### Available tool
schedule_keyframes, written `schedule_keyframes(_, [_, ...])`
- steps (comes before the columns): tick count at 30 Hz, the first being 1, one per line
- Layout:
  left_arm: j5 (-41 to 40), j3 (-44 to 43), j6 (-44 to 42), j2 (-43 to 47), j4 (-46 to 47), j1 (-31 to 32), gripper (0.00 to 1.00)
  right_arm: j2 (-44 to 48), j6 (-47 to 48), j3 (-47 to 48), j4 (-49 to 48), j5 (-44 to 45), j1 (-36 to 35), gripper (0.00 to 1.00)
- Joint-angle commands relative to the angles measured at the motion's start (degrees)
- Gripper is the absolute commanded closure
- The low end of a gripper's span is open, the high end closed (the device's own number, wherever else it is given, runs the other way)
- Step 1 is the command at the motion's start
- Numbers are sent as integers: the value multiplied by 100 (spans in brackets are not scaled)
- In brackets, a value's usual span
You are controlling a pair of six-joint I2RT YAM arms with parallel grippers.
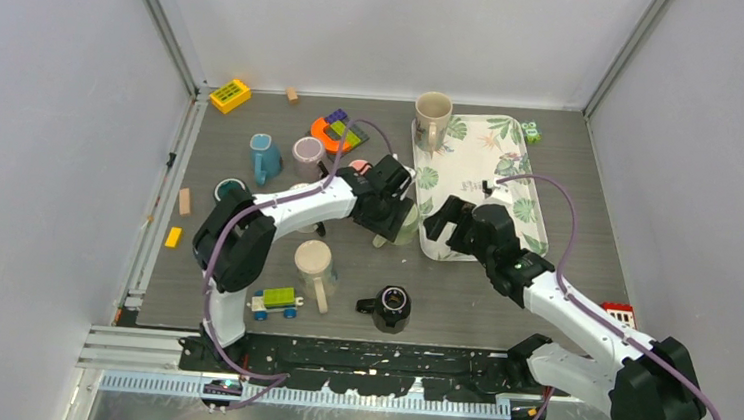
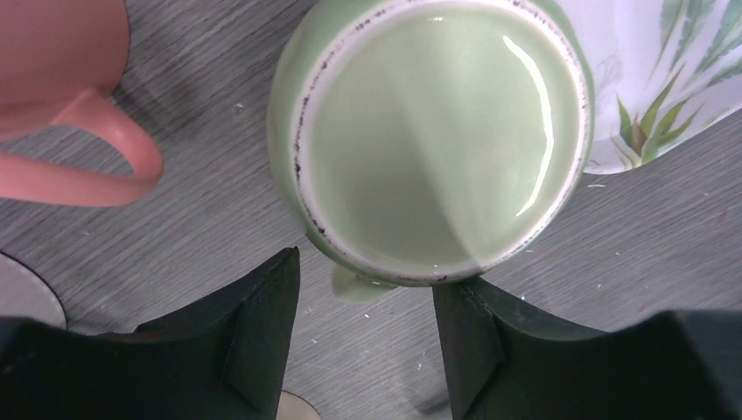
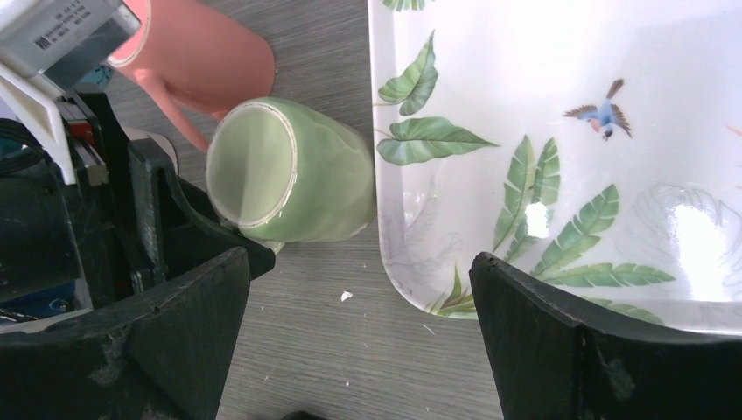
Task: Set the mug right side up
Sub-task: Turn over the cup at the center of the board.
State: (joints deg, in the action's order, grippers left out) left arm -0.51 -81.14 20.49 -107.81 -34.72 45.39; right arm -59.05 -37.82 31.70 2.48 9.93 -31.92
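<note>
A pale green mug [image 2: 437, 131] stands upside down on the grey table, base up, against the left edge of the leaf-print tray [image 3: 560, 131]. It also shows in the right wrist view [image 3: 289, 171] and the top view [image 1: 404, 228]. My left gripper [image 2: 367, 324] is open just over the mug's near side, its fingers either side of the mug's handle [image 2: 359, 284], the right fingertip by the base rim. My right gripper [image 3: 359, 324] is open and empty above the table at the tray's near-left corner, right of the mug.
A pink mug [image 2: 61, 52] sits close to the left of the green one. A beige mug [image 1: 433, 115] stands on the tray. Blue [image 1: 264, 156], teal [image 1: 230, 191] and beige [image 1: 314, 263] mugs, a black object [image 1: 390, 307], a toy car [image 1: 275, 303] and bricks lie around.
</note>
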Motion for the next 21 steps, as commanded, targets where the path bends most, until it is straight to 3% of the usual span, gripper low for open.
schedule_keyframes(1, [25, -157, -332, -143, 278, 25, 41, 48, -58, 219, 56, 114, 59, 0])
schedule_keyframes(8, [197, -312, -659, -251, 400, 27, 42, 93, -50, 185, 51, 53, 86, 0])
schedule_keyframes(21, [94, -613, -1495, -407, 116, 23, 57, 147, -58, 74, 34, -66, 83, 0])
